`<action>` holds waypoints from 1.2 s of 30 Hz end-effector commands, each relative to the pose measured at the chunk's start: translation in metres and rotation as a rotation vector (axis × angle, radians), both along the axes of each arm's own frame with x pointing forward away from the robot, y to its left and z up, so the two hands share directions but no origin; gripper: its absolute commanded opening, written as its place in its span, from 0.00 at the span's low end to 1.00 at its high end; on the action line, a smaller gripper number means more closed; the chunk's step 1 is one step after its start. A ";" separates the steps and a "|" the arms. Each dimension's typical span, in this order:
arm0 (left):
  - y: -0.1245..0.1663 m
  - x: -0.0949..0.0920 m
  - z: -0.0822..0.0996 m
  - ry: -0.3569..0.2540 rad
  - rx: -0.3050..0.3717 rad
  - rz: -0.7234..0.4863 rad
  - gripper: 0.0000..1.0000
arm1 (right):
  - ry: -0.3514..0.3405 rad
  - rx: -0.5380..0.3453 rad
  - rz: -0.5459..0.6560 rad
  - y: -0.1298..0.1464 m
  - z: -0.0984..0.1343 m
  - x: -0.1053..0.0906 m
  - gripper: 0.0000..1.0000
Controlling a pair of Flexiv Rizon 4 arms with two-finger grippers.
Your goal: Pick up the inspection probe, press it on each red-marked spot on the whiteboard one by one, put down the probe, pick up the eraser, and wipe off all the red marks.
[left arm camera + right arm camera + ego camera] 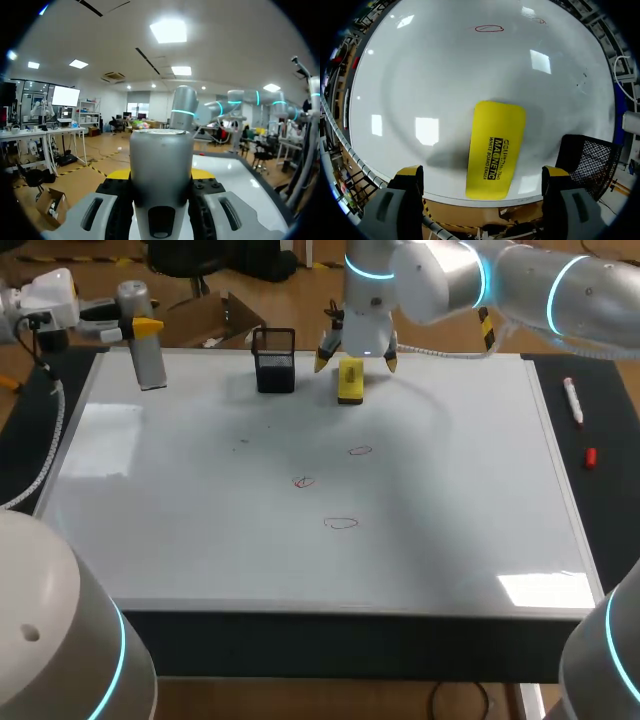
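Head view is showing three red marks (304, 481); my left claw (145, 329) is gripping one probe (150, 365); my right claw (356, 359) is gaping wide over one eraser (350, 381).

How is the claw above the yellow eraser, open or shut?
Open: the right gripper has its fingers wide apart, either side of the eraser, not touching it.

The inspection probe (161, 150) fills the gap between the fingers of the left pincer (161, 174) and hides most of their yellow tips, and its lower end is cut by the edge. Beside the right pincer (482, 172), the mesh holder (590, 152) is partly behind one finger. Far ahead of that pincer, one red mark (538, 21) is too small to tell its shape
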State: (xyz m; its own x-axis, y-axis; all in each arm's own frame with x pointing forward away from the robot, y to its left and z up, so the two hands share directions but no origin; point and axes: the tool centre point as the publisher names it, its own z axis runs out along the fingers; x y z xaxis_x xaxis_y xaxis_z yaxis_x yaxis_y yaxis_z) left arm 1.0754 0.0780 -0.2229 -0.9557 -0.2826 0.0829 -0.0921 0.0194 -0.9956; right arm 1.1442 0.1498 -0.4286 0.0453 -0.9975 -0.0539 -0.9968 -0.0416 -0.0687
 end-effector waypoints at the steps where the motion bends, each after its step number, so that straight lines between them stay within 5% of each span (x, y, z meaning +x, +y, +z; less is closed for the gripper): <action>1: -0.001 -0.002 0.001 -0.002 0.001 0.005 0.00 | 0.042 -0.022 0.015 0.007 -0.005 0.011 1.00; 7: -0.001 -0.002 0.001 -0.002 0.001 0.005 0.00 | 0.065 -0.045 0.033 0.011 -0.007 0.011 1.00; 9: -0.001 -0.002 0.001 -0.002 0.001 0.005 0.00 | 0.071 -0.051 0.033 0.011 -0.008 0.011 0.84; 12: -0.001 -0.002 0.001 -0.002 0.001 0.005 0.00 | 0.073 -0.052 0.028 0.011 -0.009 0.009 0.82; 13: -0.001 -0.002 0.001 -0.002 0.001 0.005 0.00 | 0.074 -0.051 0.023 0.010 -0.009 0.008 0.44; 17: -0.001 -0.002 0.001 -0.002 0.001 0.005 0.00 | 0.082 -0.055 0.014 0.010 -0.013 0.003 0.14; 18: -0.001 -0.002 0.001 -0.002 0.001 0.005 0.00 | 0.083 -0.055 0.012 0.009 -0.013 0.002 0.00; 36: -0.001 -0.002 0.001 -0.002 0.001 0.005 0.00 | 0.042 -0.079 -0.069 -0.013 0.008 -0.018 0.00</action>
State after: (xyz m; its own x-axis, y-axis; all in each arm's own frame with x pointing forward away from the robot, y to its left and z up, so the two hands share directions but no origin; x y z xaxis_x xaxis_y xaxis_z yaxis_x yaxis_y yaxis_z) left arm 1.0754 0.0780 -0.2229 -0.9556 -0.2827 0.0829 -0.0921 0.0194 -0.9956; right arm 1.1407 0.1496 -0.4302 -0.0251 -0.9993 0.0290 -0.9997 0.0254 0.0073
